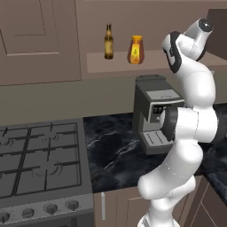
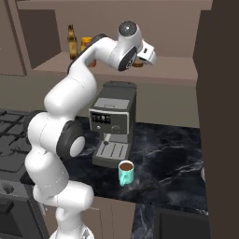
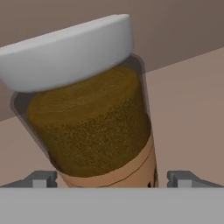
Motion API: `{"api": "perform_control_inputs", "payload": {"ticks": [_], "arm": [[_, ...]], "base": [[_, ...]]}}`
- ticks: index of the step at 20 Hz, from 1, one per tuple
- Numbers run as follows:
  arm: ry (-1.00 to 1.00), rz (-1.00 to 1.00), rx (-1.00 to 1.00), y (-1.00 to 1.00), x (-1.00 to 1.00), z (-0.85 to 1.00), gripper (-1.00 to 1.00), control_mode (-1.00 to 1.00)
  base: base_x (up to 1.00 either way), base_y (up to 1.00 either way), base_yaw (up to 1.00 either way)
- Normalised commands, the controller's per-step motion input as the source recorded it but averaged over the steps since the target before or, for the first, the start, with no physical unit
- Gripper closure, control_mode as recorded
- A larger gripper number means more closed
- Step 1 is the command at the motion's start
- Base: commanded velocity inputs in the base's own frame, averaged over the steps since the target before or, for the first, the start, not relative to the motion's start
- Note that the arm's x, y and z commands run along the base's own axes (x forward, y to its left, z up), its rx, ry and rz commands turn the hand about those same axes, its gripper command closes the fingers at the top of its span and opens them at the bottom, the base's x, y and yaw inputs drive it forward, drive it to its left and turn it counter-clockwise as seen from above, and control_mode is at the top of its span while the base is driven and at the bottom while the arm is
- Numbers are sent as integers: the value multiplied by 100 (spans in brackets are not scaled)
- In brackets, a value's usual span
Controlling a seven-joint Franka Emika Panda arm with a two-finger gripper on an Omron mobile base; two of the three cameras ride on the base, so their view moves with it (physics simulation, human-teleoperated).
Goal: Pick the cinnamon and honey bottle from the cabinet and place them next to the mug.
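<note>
Gripper (image 3: 111,179) jaws are spread wide on either side of the cinnamon (image 3: 92,127), unclenched, on the cabinet (image 1: 119,62) shelf. At nine o'clock along the ledge, the honey bottle (image 1: 136,49) is seen. The mug (image 2: 126,172) is set below on the counter (image 2: 172,158).

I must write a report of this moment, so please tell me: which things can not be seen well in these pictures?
- Brown cinnamon jar with pale lid: hand view, base hidden behind the gripper.
- Amber honey bottle with yellow label: right base view, mostly hidden by the white arm.
- Open gripper: whether its fingertips touch the jar cannot be told.
- Grey espresso machine: left base view, right side covered by the arm.
</note>
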Motion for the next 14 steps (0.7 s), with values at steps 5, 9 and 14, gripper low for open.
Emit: {"api": "perform_control_inputs", "payload": {"ticks": [5, 9, 14], "arm": [[0, 0, 0, 0, 0, 0, 100, -100], [0, 0, 0, 0, 0, 0, 100, -100], [0, 0, 0, 0, 0, 0, 100, -100]], "base": [[0, 0, 0], [0, 0, 0], [0, 0, 0]]}}
